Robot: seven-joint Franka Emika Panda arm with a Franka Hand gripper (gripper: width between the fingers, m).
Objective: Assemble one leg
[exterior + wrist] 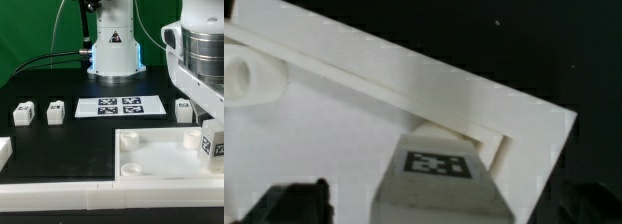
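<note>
Where the white panel [150, 160] reaches the exterior view's right edge, the leg [213, 142] sits at that corner, a chunky white block whose black-and-white tag faces the camera. It looks slightly tilted there. In the wrist view the leg [441, 170] rests against the raised lip at the panel [331, 150] edge, upright, tag facing sideways, with black bench beyond the lip. Whether its foot sits in a hole is hidden.

The claw [434, 208] straddles the leg from above and looks spread open. 1 dark finger [295, 205] stands clear of the block with a strip of white panel showing between them. The other finger is lost against the dark, so I cannot tell whether that side touches.

A round hole [242, 80] shows farther along the panel in the wrist view.

Behind the panel, the marker board [118, 105] lies flat on the bench [60, 150] with 4 tags. 2 more small tagged blocks stand well apart to its left in the exterior view, 1 [22, 113] near the edge and 1 [55, 110] closer in. A 3rd block [183, 108] stands just beside the board on its right. Another white piece [4, 150] is cut off at the left edge.
</note>
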